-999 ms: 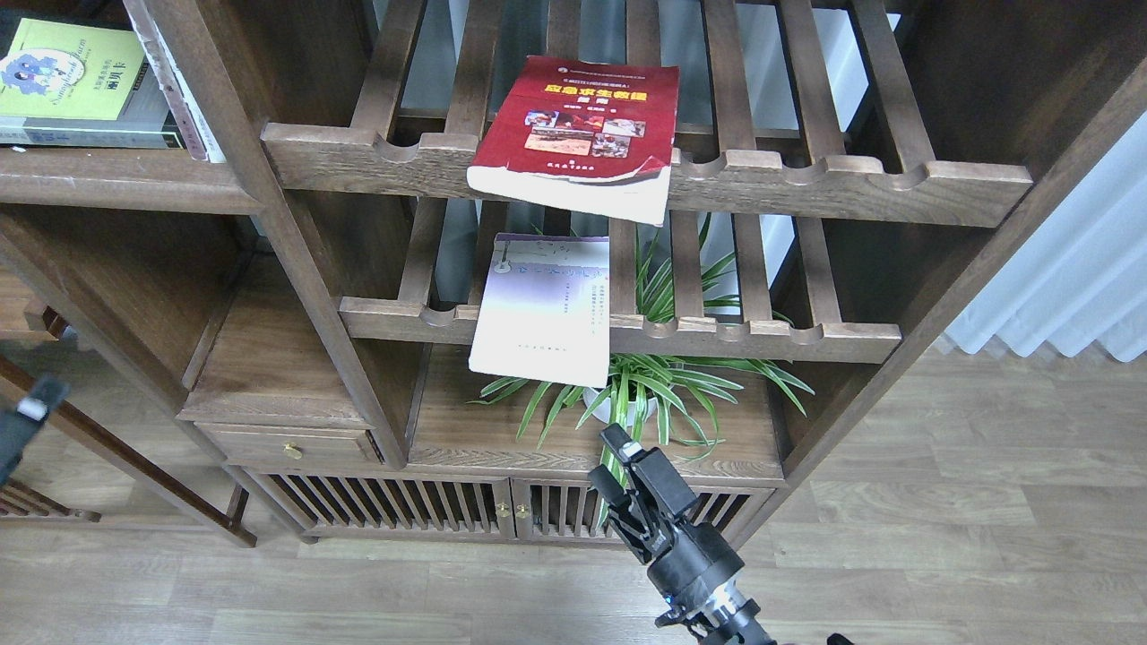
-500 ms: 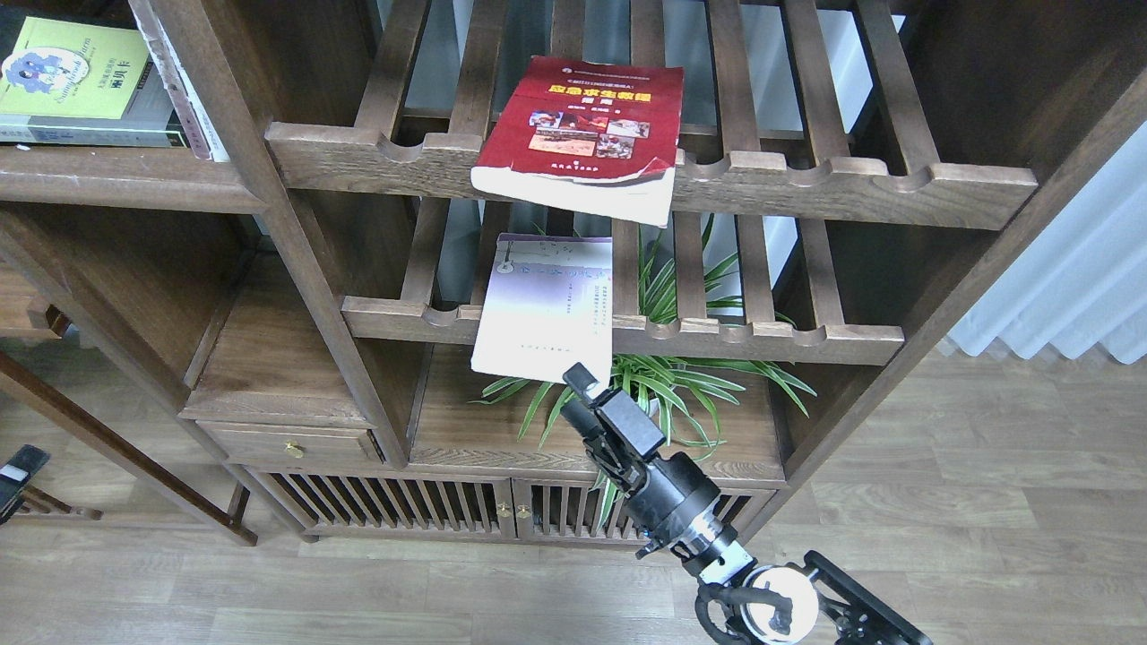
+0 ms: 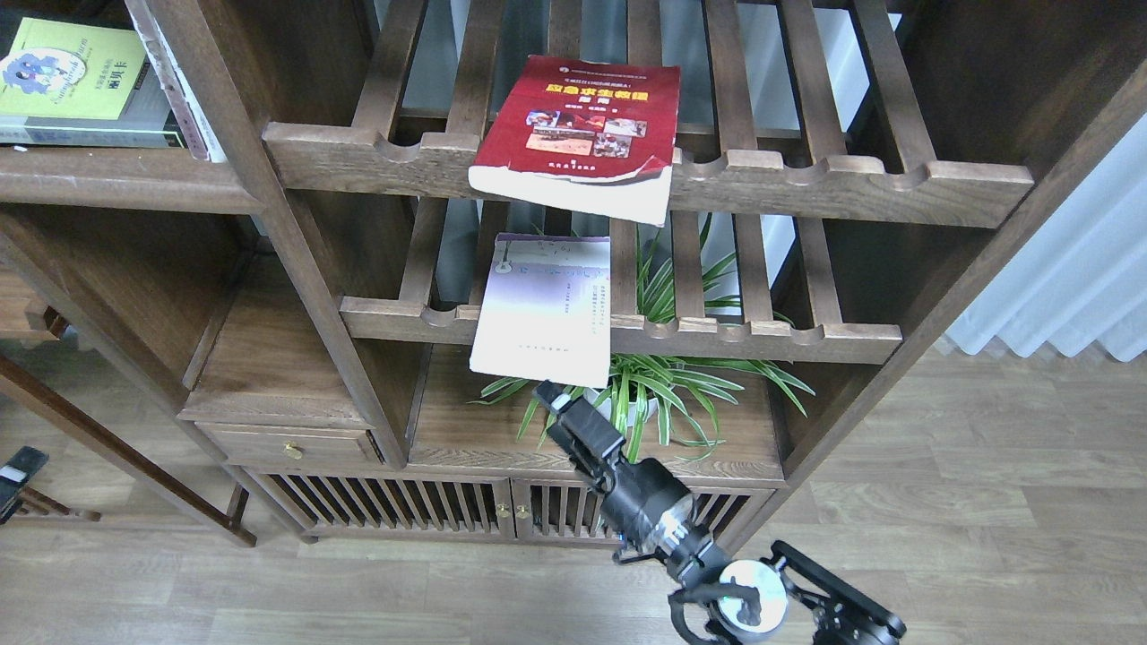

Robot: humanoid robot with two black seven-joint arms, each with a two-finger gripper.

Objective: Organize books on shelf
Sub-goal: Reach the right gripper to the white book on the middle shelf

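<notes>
Pale lavender-white paperback book overhangs the lower slatted wooden rack, directly above and just beyond the right gripper, its long axis pointing away from the gripper. Fingers blur together; whether the right gripper is released or clenched cannot be told. The left gripper sits far off, cropped.

Right gripper hangs just below the lavender-white book overhanging the lower slatted rack.

there is only one view, from the robot's head. it looks forward and down at a tall wooden bookcase close in front. low down it sees the wood floor.
</notes>
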